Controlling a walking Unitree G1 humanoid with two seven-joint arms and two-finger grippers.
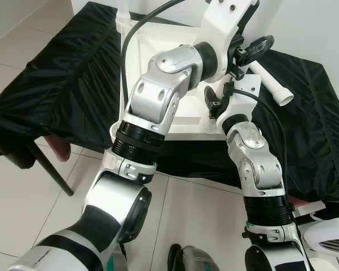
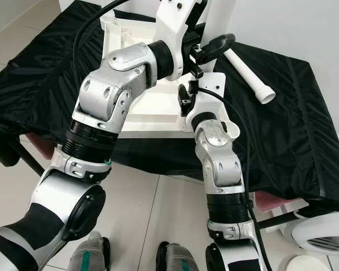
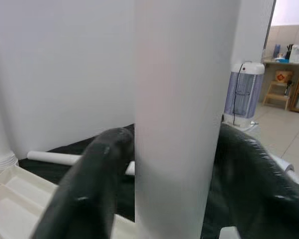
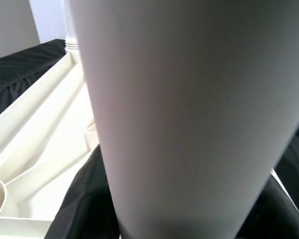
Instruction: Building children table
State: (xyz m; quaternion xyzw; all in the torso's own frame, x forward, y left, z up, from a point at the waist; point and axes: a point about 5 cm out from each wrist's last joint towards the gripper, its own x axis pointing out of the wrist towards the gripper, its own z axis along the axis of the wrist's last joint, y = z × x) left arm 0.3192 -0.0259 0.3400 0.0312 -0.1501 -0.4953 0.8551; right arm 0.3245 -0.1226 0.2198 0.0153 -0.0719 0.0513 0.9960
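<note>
Black cloth (image 1: 73,84) drapes the desk in front of you, over pale floor tiles (image 1: 22,197). On it lies the white children's table top (image 1: 152,42), upside down, its ribbed underside facing up. A loose white leg (image 2: 249,76) lies on the cloth just beside the top, on your right. Both arms reach over the top's near right corner. Your left tool (image 3: 164,164) is clamped on an upright white table leg (image 3: 179,114) — one black finger (image 3: 89,184) on each side of the tube. Your right tool's wrist view has the same kind of white tube (image 4: 189,119) pressed close, dark fingers (image 4: 84,204) flanking its base, so it looks clamped on it too.
</note>
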